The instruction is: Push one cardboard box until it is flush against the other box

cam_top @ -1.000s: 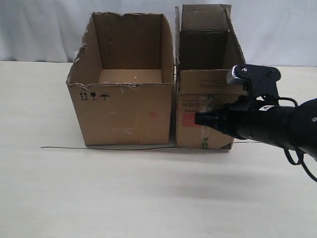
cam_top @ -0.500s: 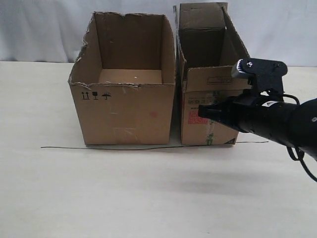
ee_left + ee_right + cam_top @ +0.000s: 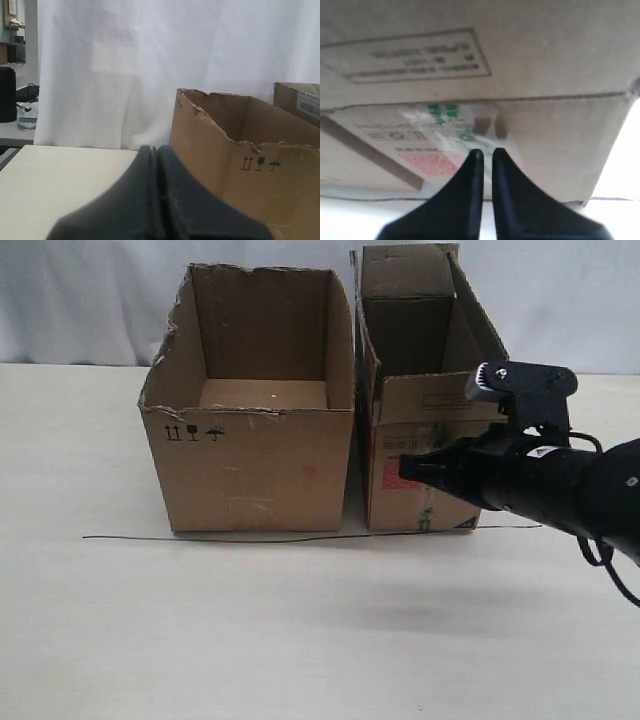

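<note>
White curtain (image 3: pixel 100 300) behind; pale cream table (image 3: pixel 200 640); thin dark line (image 3: pixel 200 538) across tabletop.

cardboard box (image 3: pixel 420 405) front partly behind right arm (image 3: pixel 560 485), label print (image 3: pixel 415 55) blurred, unreadable

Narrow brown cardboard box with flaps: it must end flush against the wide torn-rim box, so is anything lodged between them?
Nothing visible. The narrow flapped brown cardboard box stands beside the wide torn-rim brown box, only a thin shadowed slit between them; no object shows in it.
</note>
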`<state>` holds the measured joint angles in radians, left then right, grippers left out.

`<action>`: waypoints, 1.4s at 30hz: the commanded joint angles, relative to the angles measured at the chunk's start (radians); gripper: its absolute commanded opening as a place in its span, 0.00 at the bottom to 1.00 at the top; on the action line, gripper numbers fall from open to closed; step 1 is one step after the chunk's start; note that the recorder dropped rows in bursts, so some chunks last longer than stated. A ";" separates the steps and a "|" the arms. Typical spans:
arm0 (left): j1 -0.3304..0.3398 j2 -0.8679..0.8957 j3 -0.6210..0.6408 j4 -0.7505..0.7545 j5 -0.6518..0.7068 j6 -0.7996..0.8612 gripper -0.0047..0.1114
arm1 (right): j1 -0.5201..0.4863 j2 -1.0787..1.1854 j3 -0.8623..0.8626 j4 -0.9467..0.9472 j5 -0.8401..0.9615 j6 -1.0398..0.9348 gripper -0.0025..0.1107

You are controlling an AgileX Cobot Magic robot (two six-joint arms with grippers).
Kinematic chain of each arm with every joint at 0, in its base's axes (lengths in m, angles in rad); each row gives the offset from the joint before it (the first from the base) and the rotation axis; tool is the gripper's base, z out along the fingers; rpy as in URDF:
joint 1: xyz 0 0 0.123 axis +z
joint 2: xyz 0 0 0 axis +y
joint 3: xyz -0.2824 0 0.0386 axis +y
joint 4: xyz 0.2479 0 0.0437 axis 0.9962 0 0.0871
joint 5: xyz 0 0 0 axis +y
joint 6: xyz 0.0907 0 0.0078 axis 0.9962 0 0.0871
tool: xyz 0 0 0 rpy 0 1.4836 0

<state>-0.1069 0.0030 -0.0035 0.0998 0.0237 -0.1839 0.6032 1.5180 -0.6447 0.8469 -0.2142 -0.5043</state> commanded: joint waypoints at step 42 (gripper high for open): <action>-0.009 -0.003 0.004 0.003 -0.008 -0.005 0.04 | -0.723 0.944 -1.226 0.286 1.371 -0.042 0.07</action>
<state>-0.1069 0.0030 -0.0035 0.0998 0.0237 -0.1839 -0.1266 2.4599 -1.8613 1.1315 1.1268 -0.5312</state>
